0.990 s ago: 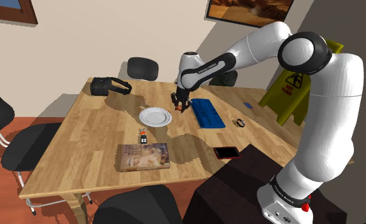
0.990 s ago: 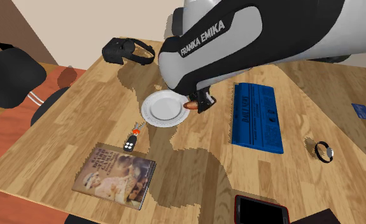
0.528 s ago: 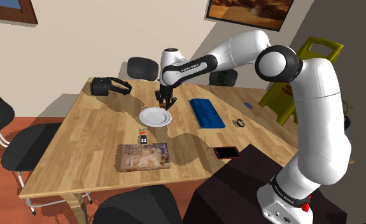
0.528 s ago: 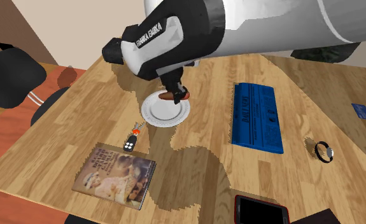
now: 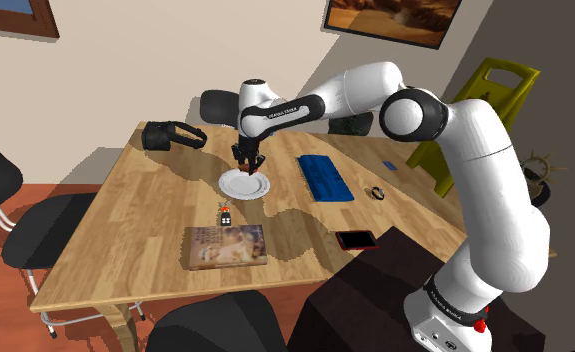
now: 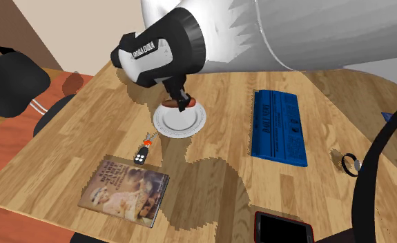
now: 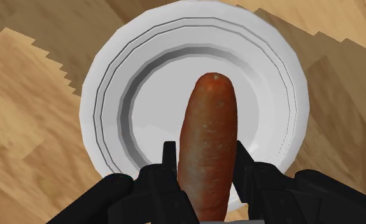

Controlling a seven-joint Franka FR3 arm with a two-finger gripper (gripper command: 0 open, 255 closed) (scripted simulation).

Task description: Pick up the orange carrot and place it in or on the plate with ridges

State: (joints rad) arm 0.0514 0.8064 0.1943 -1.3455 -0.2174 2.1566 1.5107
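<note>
Wooden counter (image 5: pixel 145 230) carries the white ridged plate (image 7: pixel 98 127), and right above it the gripper (image 7: pixel 205 151) clamps the orange-brown carrot (image 7: pixel 210 108), long axis running out ahead of the fingers, so release lies straight below.

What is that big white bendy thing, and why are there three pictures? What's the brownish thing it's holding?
The white bendy thing is a robot arm, with a black two-finger gripper as its hand. One picture is taken from beside the robot's stand, one from above the table, and one from a camera on the hand. The gripper is shut on an orange-brown carrot and holds it over a white ridged plate. On the wooden table also lie a book, a key fob, a blue flat thing, a phone and a black headset.
</note>
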